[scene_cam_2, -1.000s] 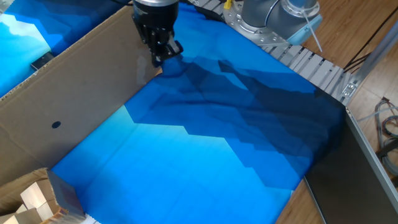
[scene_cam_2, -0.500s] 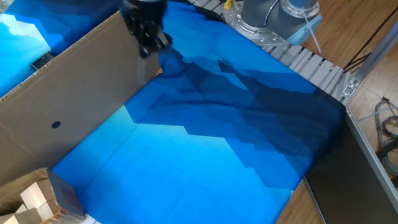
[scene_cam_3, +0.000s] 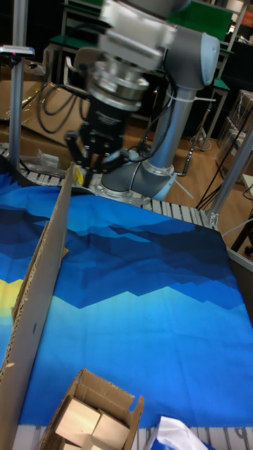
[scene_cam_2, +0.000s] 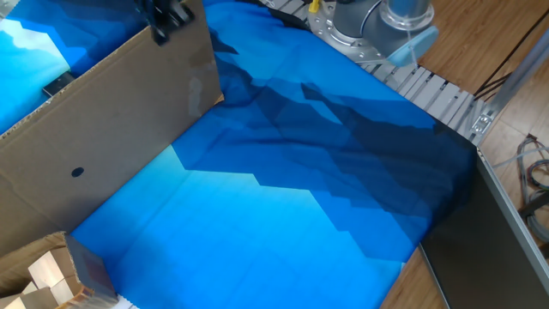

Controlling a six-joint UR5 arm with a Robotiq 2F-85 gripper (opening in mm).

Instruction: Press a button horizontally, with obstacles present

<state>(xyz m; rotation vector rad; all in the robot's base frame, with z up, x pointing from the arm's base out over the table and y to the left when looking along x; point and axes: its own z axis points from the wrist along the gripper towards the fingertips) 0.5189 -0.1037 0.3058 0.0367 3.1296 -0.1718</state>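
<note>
While the blue cloth (scene_cam_2: 283,215) covers the table, the cardboard panel (scene_cam_2: 103,129) stands on edge along its left side, long axis running from the near corner toward the robot base. Its small dark spot (scene_cam_2: 77,171) faces the cloth. At the panel's far top corner hovers the gripper (scene_cam_3: 90,163); whether its fingers are spread, I cannot tell.
</note>
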